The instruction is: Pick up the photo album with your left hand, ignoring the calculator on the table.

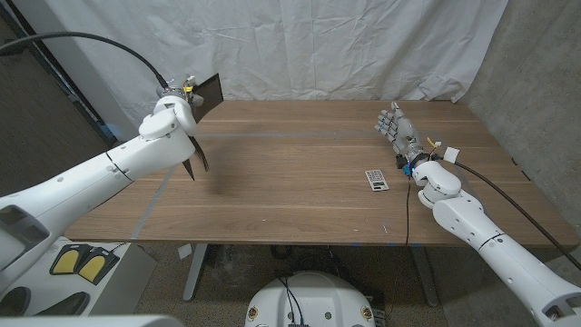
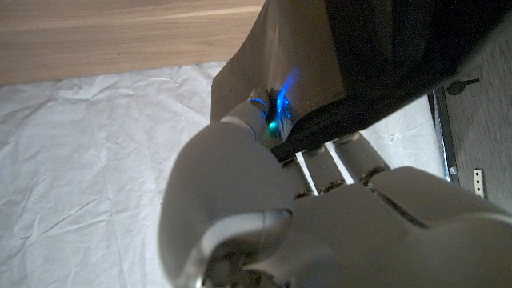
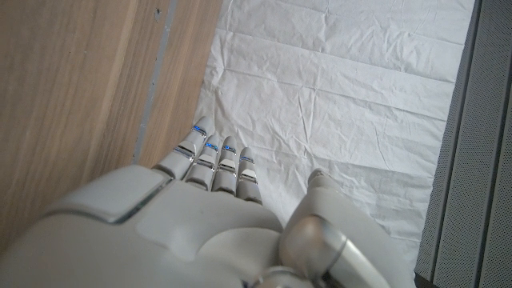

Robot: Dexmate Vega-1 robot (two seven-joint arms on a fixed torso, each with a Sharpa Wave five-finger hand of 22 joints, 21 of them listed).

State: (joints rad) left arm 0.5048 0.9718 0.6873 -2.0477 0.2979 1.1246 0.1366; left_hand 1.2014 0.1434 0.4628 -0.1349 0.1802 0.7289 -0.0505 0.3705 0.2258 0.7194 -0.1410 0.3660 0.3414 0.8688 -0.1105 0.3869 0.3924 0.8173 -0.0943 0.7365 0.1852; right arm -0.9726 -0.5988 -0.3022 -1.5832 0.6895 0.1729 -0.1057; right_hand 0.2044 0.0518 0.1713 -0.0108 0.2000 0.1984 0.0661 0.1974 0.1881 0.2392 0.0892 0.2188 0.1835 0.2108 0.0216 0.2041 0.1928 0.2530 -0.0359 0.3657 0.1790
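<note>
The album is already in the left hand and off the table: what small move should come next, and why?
Probably raise the left hand a little more and hold steady. The album hangs above the table, with its shadow underneath, and the left wrist view shows the fingers closed on its edge. The calculator lies far off near the right hand, so nothing blocks the lift.

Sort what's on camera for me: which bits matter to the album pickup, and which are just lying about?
Job: photo album, held off the table in the left hand.
Lying about: calculator on the table; right hand, holding nothing; white backdrop cloth.
</note>
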